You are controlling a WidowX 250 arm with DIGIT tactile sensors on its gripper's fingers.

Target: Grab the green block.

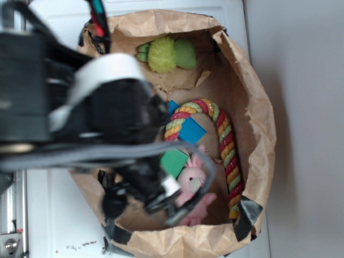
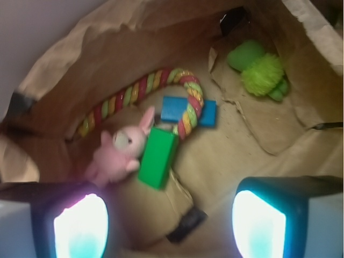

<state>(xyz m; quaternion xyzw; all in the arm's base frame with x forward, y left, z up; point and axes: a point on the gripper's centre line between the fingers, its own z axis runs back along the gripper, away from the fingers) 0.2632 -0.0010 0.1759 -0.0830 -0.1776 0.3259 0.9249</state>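
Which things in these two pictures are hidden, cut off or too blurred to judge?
- Exterior view: the arm covers part of the green block; the rest shows.
- Exterior view: the pincer is blurred, so its opening is unclear there.
- Wrist view: the rope toy crosses the blue block and hides its middle.
- Wrist view: the fingertips are cut off by the bottom edge.
- Wrist view: the pink bunny is a little blurred, but its face shows.

Green block (image 2: 157, 157) lies apparently touching the pink bunny (image 2: 121, 149).

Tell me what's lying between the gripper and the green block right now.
Only bare brown paper, going by the wrist view: the open gripper hovers apart from the green block, with creased bag floor between them. The pink bunny sits beside the block.
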